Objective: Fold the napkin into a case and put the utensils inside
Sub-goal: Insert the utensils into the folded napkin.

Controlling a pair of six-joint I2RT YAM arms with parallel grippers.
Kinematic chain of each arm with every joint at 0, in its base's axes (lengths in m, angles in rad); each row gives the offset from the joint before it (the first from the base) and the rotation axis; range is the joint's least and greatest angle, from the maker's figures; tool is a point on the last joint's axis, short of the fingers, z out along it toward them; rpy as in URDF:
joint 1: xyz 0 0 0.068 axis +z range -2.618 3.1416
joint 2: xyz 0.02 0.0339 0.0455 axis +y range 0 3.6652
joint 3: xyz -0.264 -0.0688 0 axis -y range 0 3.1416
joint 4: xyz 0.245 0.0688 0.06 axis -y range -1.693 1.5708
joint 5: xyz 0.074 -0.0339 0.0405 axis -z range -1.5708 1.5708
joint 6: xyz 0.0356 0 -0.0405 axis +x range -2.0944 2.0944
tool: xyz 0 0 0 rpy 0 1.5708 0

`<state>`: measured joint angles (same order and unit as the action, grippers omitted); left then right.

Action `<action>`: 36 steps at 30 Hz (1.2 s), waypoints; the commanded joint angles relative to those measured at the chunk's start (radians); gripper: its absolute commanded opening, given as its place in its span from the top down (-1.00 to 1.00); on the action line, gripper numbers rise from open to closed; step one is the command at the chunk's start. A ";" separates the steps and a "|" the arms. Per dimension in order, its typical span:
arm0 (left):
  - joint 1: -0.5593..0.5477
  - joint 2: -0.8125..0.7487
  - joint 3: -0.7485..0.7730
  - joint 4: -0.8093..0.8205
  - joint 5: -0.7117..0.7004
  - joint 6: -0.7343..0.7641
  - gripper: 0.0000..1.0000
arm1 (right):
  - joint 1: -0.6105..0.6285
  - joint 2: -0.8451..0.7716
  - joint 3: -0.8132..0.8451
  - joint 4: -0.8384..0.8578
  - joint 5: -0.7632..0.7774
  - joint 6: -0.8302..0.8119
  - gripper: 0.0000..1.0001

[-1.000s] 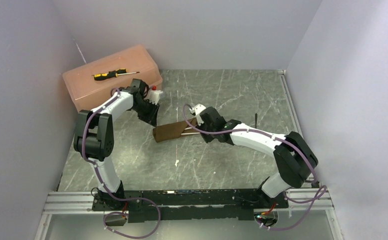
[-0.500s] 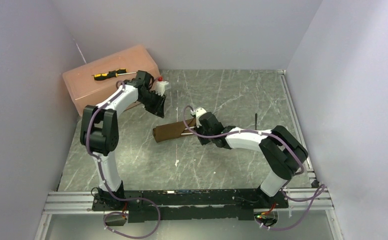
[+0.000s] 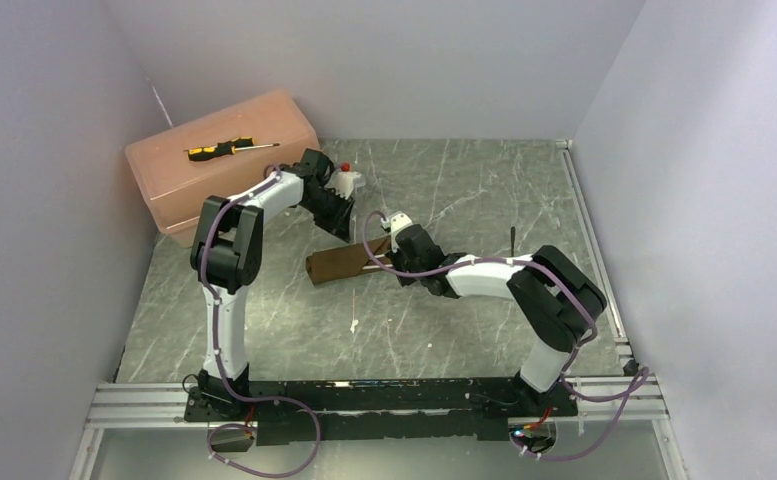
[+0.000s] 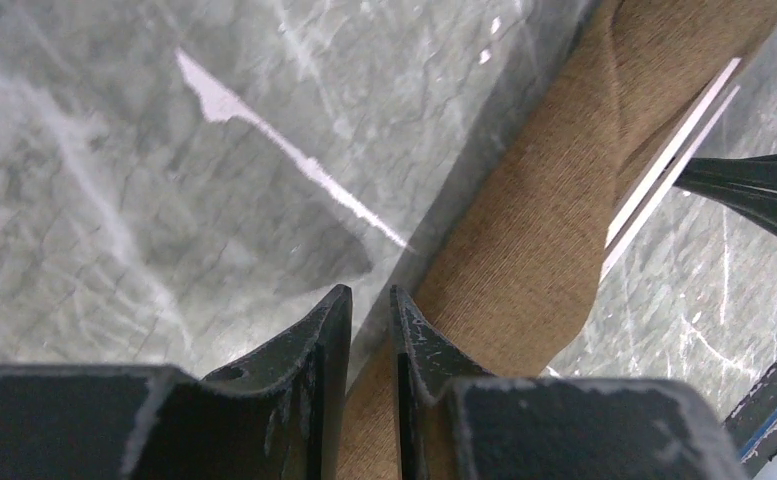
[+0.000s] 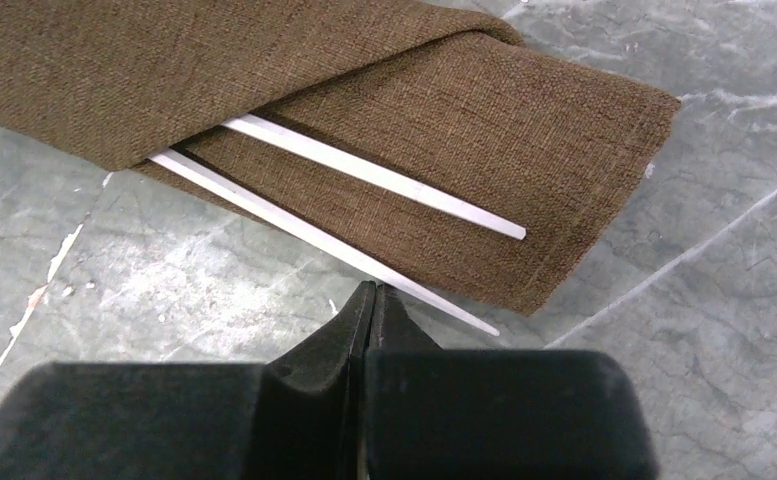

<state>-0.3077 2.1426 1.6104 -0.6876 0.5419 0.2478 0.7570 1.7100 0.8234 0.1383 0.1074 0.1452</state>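
Mid-worktop: brown case (image 3: 349, 262) lies long axis left-right, two utensils (image 5: 364, 170) jutting from right end. My right fingers (image 5: 369, 300) pressed shut, empty, tips just off nearer utensil. Left fingers (image 4: 364, 320) slightly parted, empty, above case's middle.
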 commanded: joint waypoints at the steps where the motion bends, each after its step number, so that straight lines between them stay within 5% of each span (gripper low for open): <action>1: -0.031 0.020 0.043 0.032 0.035 0.004 0.48 | -0.001 0.017 0.033 0.071 0.046 -0.026 1.00; 30: -0.060 0.066 0.076 -0.021 -0.011 0.072 0.47 | -0.038 0.078 0.148 0.046 0.013 -0.068 1.00; 36: -0.039 0.062 0.148 -0.114 -0.045 0.074 0.37 | -0.042 -0.101 0.101 -0.032 0.034 -0.041 0.23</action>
<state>-0.3592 2.2059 1.6955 -0.7231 0.5316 0.3004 0.7235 1.7706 0.9325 0.1425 0.1268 0.0921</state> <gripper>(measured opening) 0.302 0.268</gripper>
